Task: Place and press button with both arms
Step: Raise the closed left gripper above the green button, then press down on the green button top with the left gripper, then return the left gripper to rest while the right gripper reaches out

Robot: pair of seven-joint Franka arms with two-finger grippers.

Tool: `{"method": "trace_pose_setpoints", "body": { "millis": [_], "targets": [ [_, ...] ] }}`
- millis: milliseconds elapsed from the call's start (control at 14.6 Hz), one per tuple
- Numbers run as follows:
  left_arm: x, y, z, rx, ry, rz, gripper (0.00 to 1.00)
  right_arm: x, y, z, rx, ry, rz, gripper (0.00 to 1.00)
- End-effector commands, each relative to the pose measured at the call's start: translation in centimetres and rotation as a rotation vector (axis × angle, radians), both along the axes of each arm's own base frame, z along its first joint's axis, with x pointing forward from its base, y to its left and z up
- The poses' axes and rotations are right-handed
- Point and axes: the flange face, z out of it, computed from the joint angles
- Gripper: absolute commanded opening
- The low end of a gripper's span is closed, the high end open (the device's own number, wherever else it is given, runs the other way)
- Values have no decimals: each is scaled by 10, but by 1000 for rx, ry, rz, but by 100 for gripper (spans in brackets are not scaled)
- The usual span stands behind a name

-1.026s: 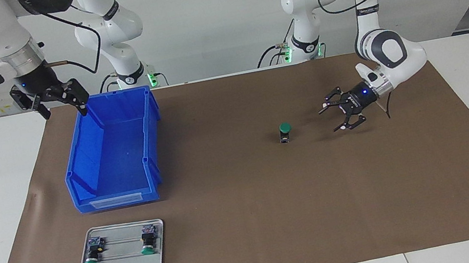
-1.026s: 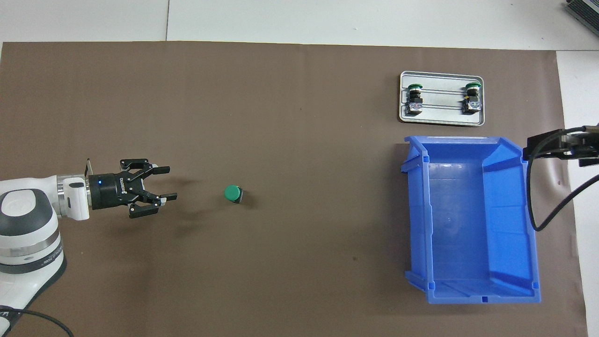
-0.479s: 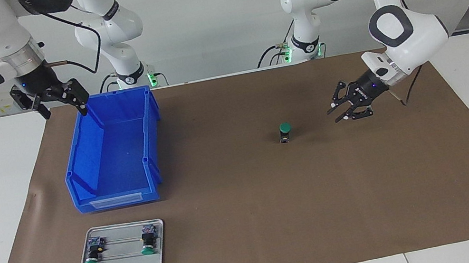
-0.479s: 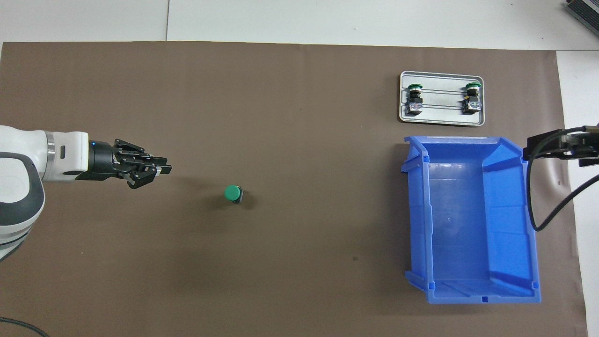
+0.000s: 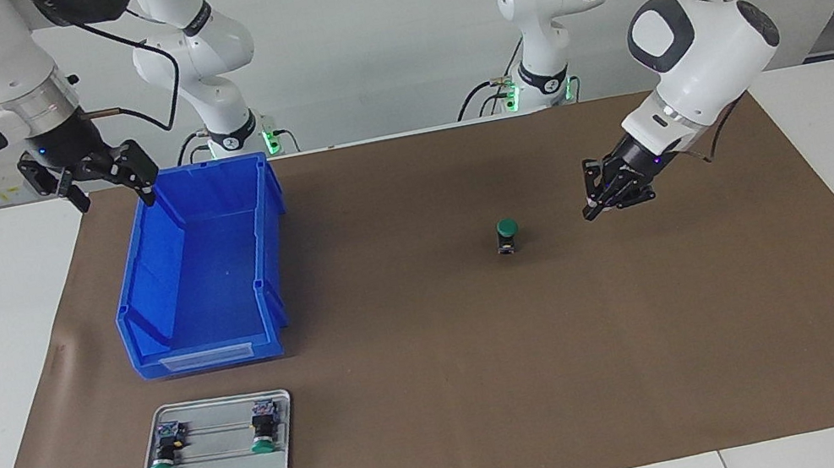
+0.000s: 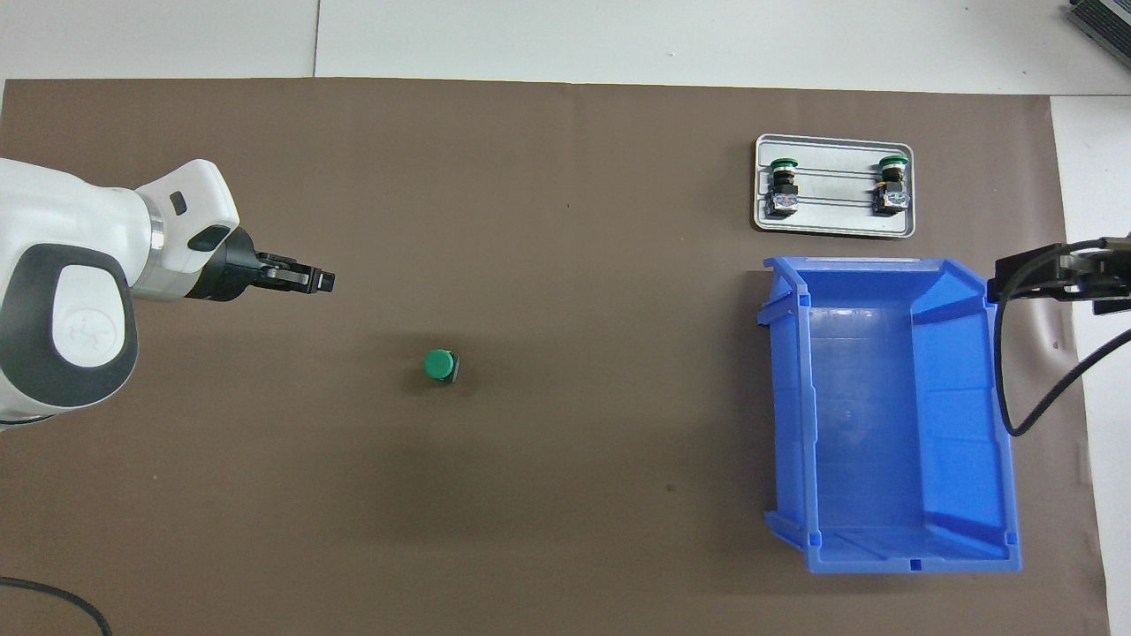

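A green-capped button (image 5: 506, 234) (image 6: 439, 366) stands upright on the brown mat, cap up, with nothing touching it. My left gripper (image 5: 592, 213) (image 6: 323, 281) hangs over the mat beside the button, toward the left arm's end of the table, shut with nothing in it. The right gripper (image 5: 111, 191) is held open in the air over the corner of the blue bin (image 5: 203, 263) (image 6: 888, 415) farthest from the robots, and that arm waits. In the overhead view only part of the right gripper (image 6: 1060, 283) shows at the edge.
A small metal tray (image 5: 281, 457) (image 6: 834, 229) carrying two more green buttons (image 5: 163, 452) (image 5: 262, 429) lies beside the bin, farther from the robots. The brown mat (image 5: 496, 391) covers most of the white table.
My left gripper closed from open to shut while its wrist rose and turned, the fingertips rising as they turned to point more steeply down. The button, bin, tray and right arm stayed put.
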Motion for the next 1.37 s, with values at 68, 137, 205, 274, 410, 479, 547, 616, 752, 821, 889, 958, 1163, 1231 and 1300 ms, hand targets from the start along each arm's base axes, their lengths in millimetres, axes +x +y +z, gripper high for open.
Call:
{"method": "trace_pose_setpoints", "body": {
  "millis": [68,137,205,274,410,479,547,616,752,821,889,958,1163,1231,1300],
  "targets": [
    [-5,-52,-7,156,14,-2,0,-5,-2,0,-11,-16,23,100],
    [-10,-62,-10,167,19,-18,0,-5,-2,0,-11,-16,23,100],
    [-13,-69,-12,172,34,2,0,-5,-2,0,-11,-16,23,100],
    [-19,-82,-16,179,57,34,0,-5,-2,0,-11,-16,23,100],
    [-37,-102,-34,232,75,13,0,-5,-2,-1,-11,-15,23,100],
    [-48,-114,-43,252,83,4,0,-5,-2,-1,-11,-15,23,100],
    [-54,-118,-49,266,83,2,0,-5,-2,-1,-11,-15,23,100],
    [-58,-119,-56,273,84,4,0,-5,-2,-1,-11,-15,23,100],
    [-70,-129,-76,280,85,-2,0,-4,-2,-1,-11,-16,23,100],
    [-71,-132,-86,278,78,5,0,-5,-2,-1,-11,-15,23,100],
    [-72,-133,-92,275,68,6,0,-5,-2,-1,-11,-15,23,100],
    [-72,-134,-101,276,67,7,0,-5,-2,-1,-11,-15,23,100],
    [-73,-132,-112,296,59,-4,0,-5,-2,-1,-11,-15,23,100],
    [-75,-136,-111,298,64,-7,0,-4,-2,-1,-11,-16,23,100],
    [-73,-137,-106,299,67,-6,0,-5,-2,-1,-11,-15,21,100]
  ]
}}
